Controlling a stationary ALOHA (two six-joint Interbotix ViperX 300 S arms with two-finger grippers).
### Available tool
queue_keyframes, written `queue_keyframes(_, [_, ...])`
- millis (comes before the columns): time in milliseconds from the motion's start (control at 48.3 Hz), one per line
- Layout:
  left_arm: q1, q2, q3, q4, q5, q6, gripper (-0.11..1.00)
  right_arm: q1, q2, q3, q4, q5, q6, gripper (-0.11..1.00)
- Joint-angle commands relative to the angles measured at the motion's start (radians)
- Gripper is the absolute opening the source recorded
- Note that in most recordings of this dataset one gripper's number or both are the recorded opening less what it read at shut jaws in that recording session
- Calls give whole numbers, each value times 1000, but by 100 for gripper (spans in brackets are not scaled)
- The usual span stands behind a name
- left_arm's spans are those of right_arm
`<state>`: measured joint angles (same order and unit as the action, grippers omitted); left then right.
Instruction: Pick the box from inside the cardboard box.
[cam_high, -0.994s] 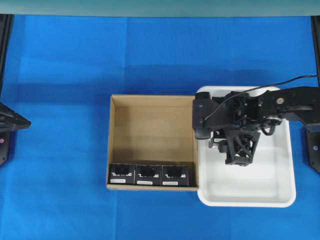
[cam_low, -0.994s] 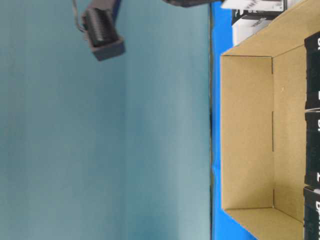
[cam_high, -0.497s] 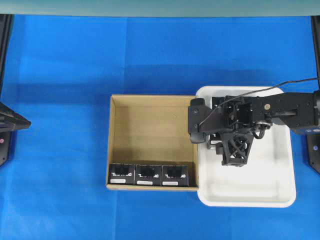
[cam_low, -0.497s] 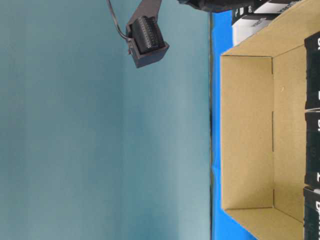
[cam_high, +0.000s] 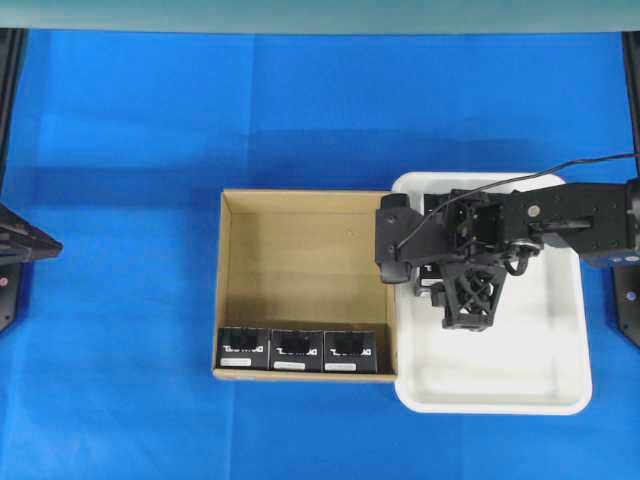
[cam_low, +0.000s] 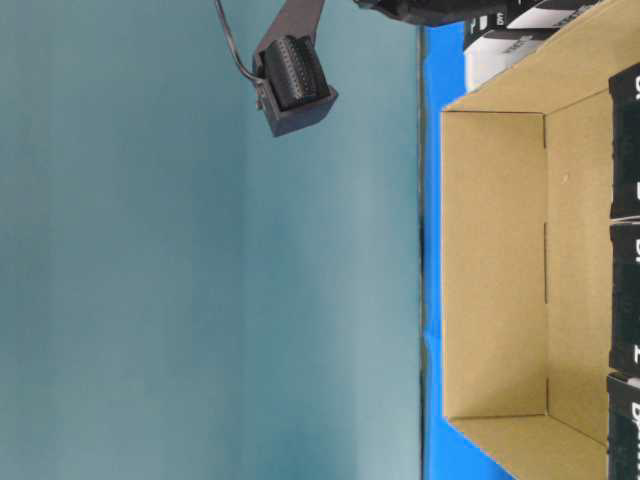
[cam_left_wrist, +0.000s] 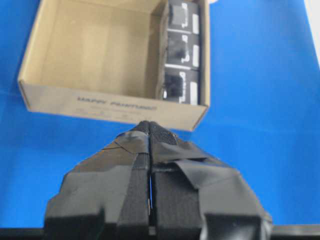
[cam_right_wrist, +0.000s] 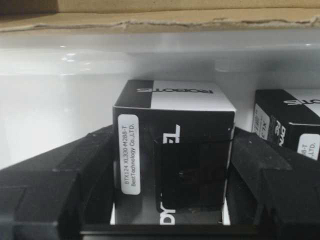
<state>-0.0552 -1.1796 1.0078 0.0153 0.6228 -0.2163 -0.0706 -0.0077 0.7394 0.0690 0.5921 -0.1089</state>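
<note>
My right gripper (cam_right_wrist: 174, 165) is low inside the white tray, shut on a black box (cam_right_wrist: 170, 125) with white lettering and a white label strip; its fingers (cam_right_wrist: 75, 170) press both sides of the box. In the overhead view that arm (cam_high: 470, 240) covers the held box. The cardboard box (cam_high: 300, 265) lies left of the tray, with three black boxes (cam_high: 297, 349) lined along its near wall. My left gripper (cam_left_wrist: 150, 127) is shut and empty, hovering over blue cloth short of the carton (cam_left_wrist: 100, 60).
The white tray (cam_high: 500, 405) touches the carton's right wall. A second black box (cam_right_wrist: 287, 125) stands in the tray beside the held one. Blue cloth (cam_high: 120, 200) covers the table around both containers. The left arm's base (cam_high: 20, 245) sits at the left edge.
The right arm shifted slightly left toward the carton wall and came lower into the tray, then held still. The left arm has not moved.
</note>
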Motion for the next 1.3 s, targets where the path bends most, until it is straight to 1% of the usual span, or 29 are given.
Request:
queue_keyframes(0, [-2,14,-28,2,-8,-2,-6,2,11,-12,-3,3,2,63])
queue_keyframes(21, [0,14,-28,2,-8,-2,-6,2,11,-14,-3,3,2,67])
queue_keyframes(62, [0,14,-28,2,-8,-2,-6,2,14,-17,-3,3,5,78])
queue_keyframes(124, [0,12,-28,2,-8,-2,-6,2,14,-23,-3,6,6,90])
queue_keyframes(186, [0,14,-28,3,-8,-2,-6,3,15,-31,-3,17,8,95])
queue_keyframes(311, [0,12,-28,2,-8,-2,-6,2,5,-52,-3,61,12,95])
queue_keyframes(456, [0,12,-28,3,-8,0,-6,2,-40,-94,-3,146,23,95])
queue_keyframes(642, [0,14,-26,3,-6,0,-6,-5,-133,-166,-3,222,37,95])
queue_keyframes(870, [0,14,-26,2,-8,0,-6,-31,-239,-215,-3,285,40,95])
queue_keyframes(1015, [0,14,-28,3,-6,-2,-6,-41,-291,-222,-3,310,43,95])
queue_keyframes(1284, [0,12,-28,2,-6,-2,-6,-48,-367,-224,-3,310,48,95])
